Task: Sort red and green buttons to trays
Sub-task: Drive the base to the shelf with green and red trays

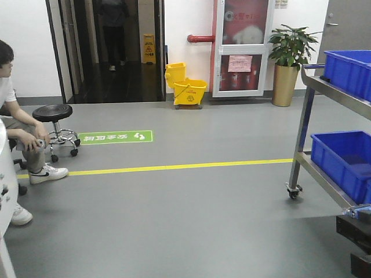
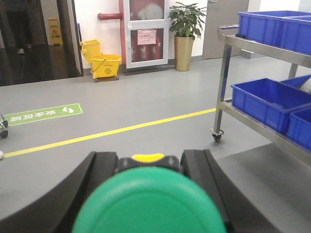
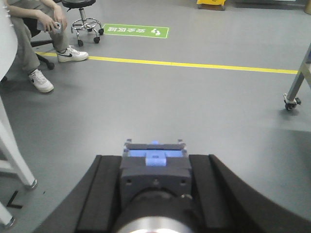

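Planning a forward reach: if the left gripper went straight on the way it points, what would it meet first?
Nothing near: the left gripper, shut on the green button, points over bare floor toward the yellow line; the cart stands off right. Depth is unclear.

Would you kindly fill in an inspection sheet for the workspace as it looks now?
Surface: grey floor with yellow line; no worktop in view.
Job's things: green button and dark grey button, both held; trays not seen.
Clutter: nothing seen.
Grippers: left gripper shut on green button; right gripper shut on dark grey button.
Cables: nothing seen.
Surroundings: seated person, stool, mop bucket, plant, steel cart with blue crates.
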You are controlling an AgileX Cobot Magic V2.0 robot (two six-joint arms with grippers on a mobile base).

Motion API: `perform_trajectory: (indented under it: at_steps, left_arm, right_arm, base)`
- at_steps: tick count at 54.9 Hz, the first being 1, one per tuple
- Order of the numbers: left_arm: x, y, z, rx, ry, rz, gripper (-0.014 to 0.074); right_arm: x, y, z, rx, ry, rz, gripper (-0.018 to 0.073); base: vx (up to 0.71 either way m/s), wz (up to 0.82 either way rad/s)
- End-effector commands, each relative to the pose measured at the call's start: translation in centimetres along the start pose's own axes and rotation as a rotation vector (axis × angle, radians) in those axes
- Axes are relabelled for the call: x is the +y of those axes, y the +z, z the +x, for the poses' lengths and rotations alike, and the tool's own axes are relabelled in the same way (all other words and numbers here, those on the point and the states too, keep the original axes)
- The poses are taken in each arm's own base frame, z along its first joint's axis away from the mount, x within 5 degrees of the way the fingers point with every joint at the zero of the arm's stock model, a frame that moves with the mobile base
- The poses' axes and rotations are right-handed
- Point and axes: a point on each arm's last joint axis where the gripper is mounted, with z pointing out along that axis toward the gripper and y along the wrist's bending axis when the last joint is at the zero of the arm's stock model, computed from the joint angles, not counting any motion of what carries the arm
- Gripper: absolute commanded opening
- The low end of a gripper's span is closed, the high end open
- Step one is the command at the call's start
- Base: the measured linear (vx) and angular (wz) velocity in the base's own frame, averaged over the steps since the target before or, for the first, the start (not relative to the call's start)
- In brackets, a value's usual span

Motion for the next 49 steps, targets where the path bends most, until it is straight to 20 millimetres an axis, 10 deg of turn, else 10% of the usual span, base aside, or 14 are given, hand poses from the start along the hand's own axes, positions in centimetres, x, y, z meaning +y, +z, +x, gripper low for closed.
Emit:
perform_trajectory:
  at_steps: [1,49]
  left_arm:
    - [-0.22,-0.31,-1.75,-0.118,-0.017,0.019,0.0000]
    - [-0.22,-0.31,-1.75,-0.118,-0.017,0.019,0.0000]
  right_arm:
    - [-0.01,-0.74,-1.77,-0.127,-0.005,0.006,-0.0009]
    - [-0.01,-0.74,-1.77,-0.127,-0.005,0.006,-0.0009]
  base:
    - [0.52,0.02]
    - [0.46,-0.21]
